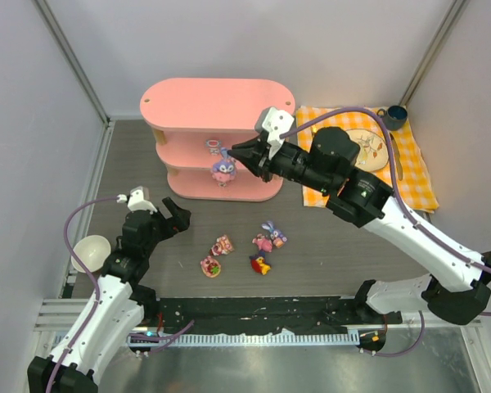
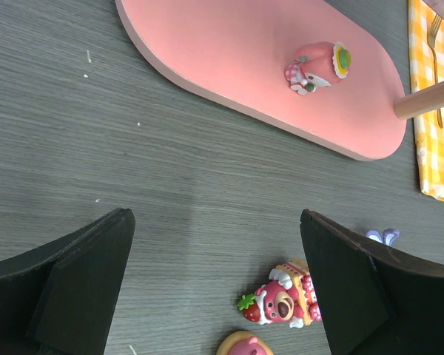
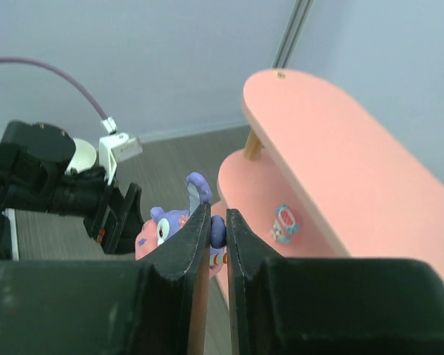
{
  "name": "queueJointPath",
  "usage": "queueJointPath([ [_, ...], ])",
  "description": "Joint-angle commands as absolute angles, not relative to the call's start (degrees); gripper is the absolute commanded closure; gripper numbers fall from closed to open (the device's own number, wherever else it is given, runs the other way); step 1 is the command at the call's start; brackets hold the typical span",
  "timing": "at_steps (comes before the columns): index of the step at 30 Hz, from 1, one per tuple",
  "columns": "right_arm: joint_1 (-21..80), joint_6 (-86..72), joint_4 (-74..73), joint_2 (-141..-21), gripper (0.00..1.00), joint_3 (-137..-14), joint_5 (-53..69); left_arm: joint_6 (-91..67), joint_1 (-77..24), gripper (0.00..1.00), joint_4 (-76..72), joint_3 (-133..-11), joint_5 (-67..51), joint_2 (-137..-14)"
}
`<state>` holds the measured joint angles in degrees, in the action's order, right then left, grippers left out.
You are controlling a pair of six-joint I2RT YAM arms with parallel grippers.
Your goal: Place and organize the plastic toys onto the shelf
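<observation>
Plastic toys (image 1: 222, 245) are split between shelf and table. One blue-purple bunny (image 3: 170, 222) is at the front edge of the pink shelf (image 1: 204, 98), held up at about the height of the top board. It hangs clear of the board. The right gripper (image 3: 218, 218) is nearly closed, its jaws pinching a blue part of the bunny between the tips. A small pink-and-teal toy (image 3: 285, 224) lies on the middle tier, beyond the gripper and apart from it. The left wrist view shows a pink figurine (image 2: 318, 66) lying on the lowest board, near a wooden post (image 2: 429, 96).

On the table (image 1: 327, 246), in front of the shelf and apart from it, are:
- a pink bear with a strawberry (image 2: 277, 303)
- a round pink toy (image 1: 210, 266) just beside the bear
- a red-and-yellow toy (image 1: 260, 264)
- a pink-and-purple group (image 1: 269, 237), which may be one toy or two

The left gripper (image 1: 159, 214) hovers over bare table to the left of these toys, jaws at full spread, holding nothing.

Further out, a white bowl (image 1: 91, 248) stands at the left edge. An orange checked cloth (image 1: 409, 176) lies right of the shelf and carries a plate (image 1: 368, 151), with a blue cup (image 1: 395, 116) at its far corner.
</observation>
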<state>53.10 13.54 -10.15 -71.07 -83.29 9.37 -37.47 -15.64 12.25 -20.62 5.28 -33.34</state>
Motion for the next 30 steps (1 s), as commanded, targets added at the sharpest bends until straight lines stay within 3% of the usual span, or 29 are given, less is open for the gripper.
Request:
queueJointPath([
  [1, 52.3, 16.9, -11.0, -73.9, 0.99, -92.7, 10.8, -37.7, -15.8, 0.00, 9.3, -20.6, 4.4, -33.2],
  [14, 47.3, 18.2, -11.9, -87.8, 0.99, -112.7, 13.6, -37.9, -15.8, 0.00, 9.1, -20.6, 4.0, -33.5],
  [30, 38.2, 16.1, -11.9, -103.4, 0.99, -128.0, 23.5, -38.0, -15.8, 0.00, 7.9, -20.2, 2.8, -33.6],
])
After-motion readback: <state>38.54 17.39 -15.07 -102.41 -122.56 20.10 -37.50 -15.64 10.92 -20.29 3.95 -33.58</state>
